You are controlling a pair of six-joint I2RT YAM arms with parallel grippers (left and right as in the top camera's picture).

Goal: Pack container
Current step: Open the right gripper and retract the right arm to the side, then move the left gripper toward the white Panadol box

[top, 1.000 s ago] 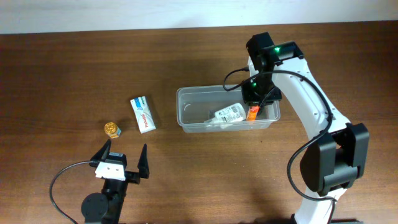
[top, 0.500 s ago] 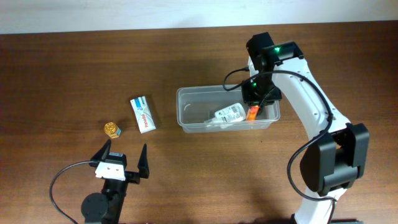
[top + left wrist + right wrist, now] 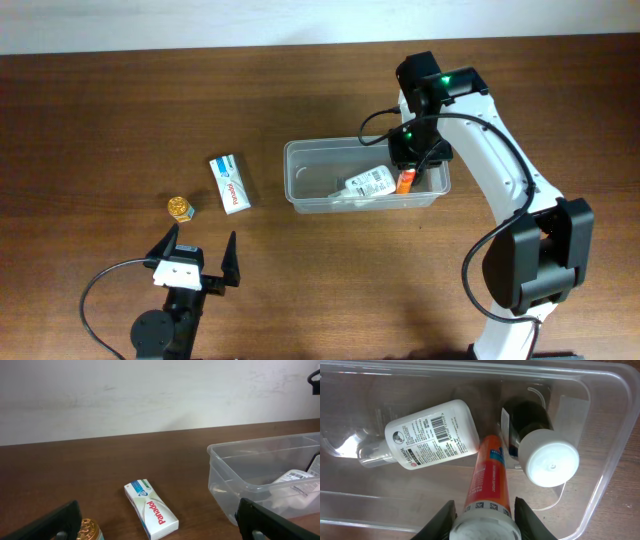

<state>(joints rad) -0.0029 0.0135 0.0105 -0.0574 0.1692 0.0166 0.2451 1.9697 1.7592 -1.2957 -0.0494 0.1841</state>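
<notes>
1 container (image 3: 291,172), long axis left-right, holds 2 bottles (image 3: 430,432), 1 orange tube (image 3: 489,472). L end effector (image 3: 201,242) spread; R end effector (image 3: 484,512) flanks tube's cap, grip unclear.

Brown wooden table (image 3: 100,100), pale wall (image 3: 150,390)

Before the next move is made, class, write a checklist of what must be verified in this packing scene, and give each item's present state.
1. Orange tube inside the container: ok. Its far end lies between the white bottle and the dark bottle.
2. Right gripper released from the tube: cannot tell. The tube's cap sits close between the fingers.
3. Left gripper open and empty: ok.
4. Everything packed: not ok. The white box and the gold-lidded jar lie on the table.
5. Room left in the container: ok. Its left end is bare.
</notes>
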